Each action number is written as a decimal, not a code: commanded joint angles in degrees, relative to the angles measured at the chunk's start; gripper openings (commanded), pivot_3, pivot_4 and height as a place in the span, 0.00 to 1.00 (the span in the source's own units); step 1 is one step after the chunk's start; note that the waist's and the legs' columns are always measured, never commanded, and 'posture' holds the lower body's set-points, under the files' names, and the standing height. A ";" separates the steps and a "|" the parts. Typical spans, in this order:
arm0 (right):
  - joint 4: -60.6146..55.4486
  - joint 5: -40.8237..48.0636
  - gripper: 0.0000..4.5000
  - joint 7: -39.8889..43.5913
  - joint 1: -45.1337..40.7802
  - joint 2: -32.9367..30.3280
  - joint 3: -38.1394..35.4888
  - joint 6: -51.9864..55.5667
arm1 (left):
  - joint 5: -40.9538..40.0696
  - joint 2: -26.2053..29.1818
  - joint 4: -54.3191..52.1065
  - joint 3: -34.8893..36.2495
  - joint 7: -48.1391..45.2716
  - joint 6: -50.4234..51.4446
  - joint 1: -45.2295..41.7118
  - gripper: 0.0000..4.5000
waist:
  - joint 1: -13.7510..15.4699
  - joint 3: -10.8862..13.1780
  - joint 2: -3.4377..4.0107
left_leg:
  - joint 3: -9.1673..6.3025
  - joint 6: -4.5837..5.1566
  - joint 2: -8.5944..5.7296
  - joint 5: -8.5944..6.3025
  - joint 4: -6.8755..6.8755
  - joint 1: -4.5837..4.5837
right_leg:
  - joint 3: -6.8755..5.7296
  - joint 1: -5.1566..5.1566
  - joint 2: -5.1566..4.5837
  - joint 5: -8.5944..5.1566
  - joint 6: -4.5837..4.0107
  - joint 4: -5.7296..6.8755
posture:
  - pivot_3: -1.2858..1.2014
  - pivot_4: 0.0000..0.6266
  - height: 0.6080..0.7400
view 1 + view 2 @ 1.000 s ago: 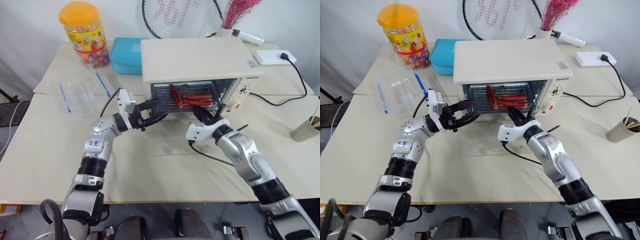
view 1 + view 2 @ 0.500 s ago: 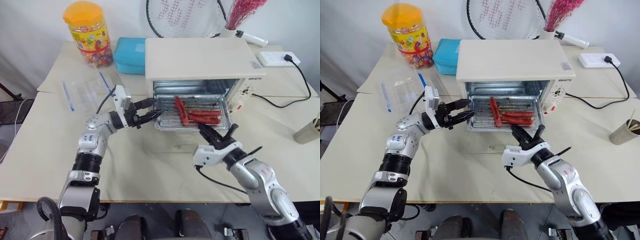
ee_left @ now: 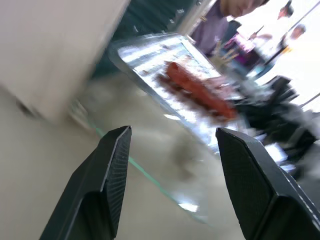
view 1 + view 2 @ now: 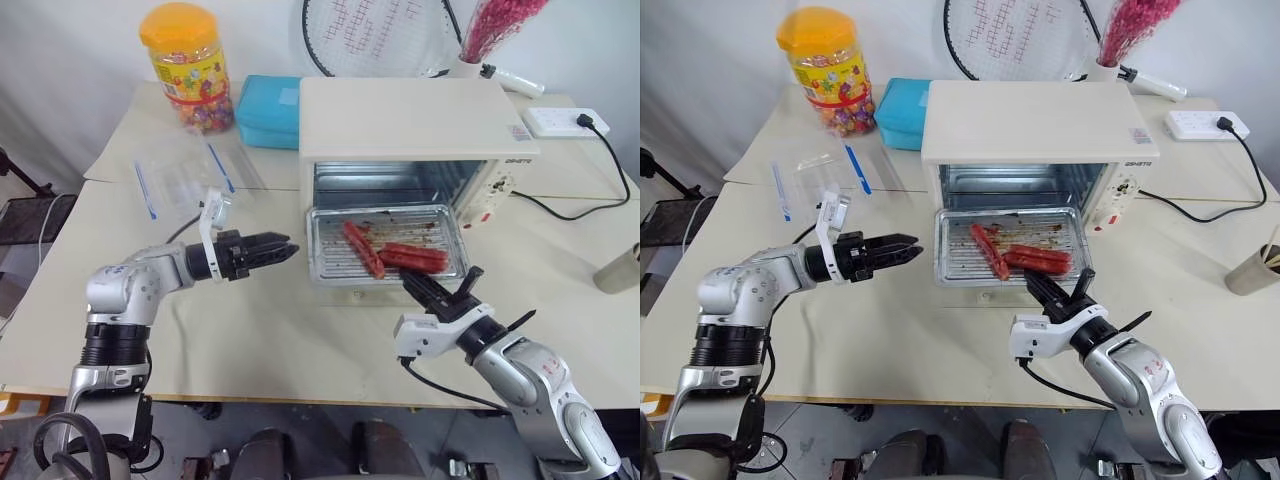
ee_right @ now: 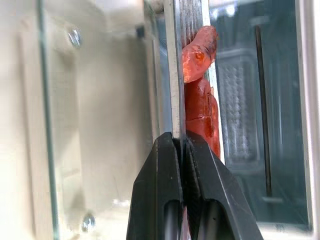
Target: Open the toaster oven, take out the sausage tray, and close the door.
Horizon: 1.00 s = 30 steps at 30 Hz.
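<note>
Cream table (image 4: pixel 300 350) held the open toaster oven (image 4: pixel 410 125); the sausage tray (image 4: pixel 385 245) sat pulled out over its lowered door (image 4: pixel 985 297). My right gripper (image 4: pixel 432 292) pinched the tray's near edge; my left gripper (image 4: pixel 272 250) hung apart, left of it.

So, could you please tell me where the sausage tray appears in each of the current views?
Left eye: sausage tray centre, before the toaster oven.
Right eye: centre, before the oven.
Left wrist: upper middle, beyond the fingers.
Right wrist: its rim edge-on, pinched in the right pincer.
Shared landmark: the red sausages.
</note>
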 commanded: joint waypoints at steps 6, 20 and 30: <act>-3.00 4.36 0.00 2.32 -0.96 -1.87 -1.55 -4.71 | -7.17 -8.47 0.41 10.55 15.07 19.52 -3.96 0.63 | -0.02 0.01 -0.02 | -0.03 0.00 -0.03 0.00 0.05 0.01 | -0.03 0.02 0.02 0.00 0.00 0.02 | 0.52 0.24 1.00; -1.14 6.57 0.00 4.40 -2.97 -0.83 -1.20 -5.84 | -18.23 -11.09 3.91 16.49 25.84 26.88 -3.84 0.00 | -0.06 0.01 -0.03 | -0.02 -0.05 -0.04 0.02 0.06 0.05 | -0.01 0.01 0.01 0.00 0.00 0.05 | 0.52 0.24 1.00; -3.49 20.40 0.48 11.13 0.29 -1.62 -4.64 -1.51 | -57.45 1.71 21.93 5.17 43.61 26.88 -1.21 0.00 | -0.29 0.01 -0.03 | -0.08 -0.06 0.00 0.02 0.04 0.12 | 0.00 0.02 -0.09 0.01 -0.02 0.09 | 0.52 0.24 1.00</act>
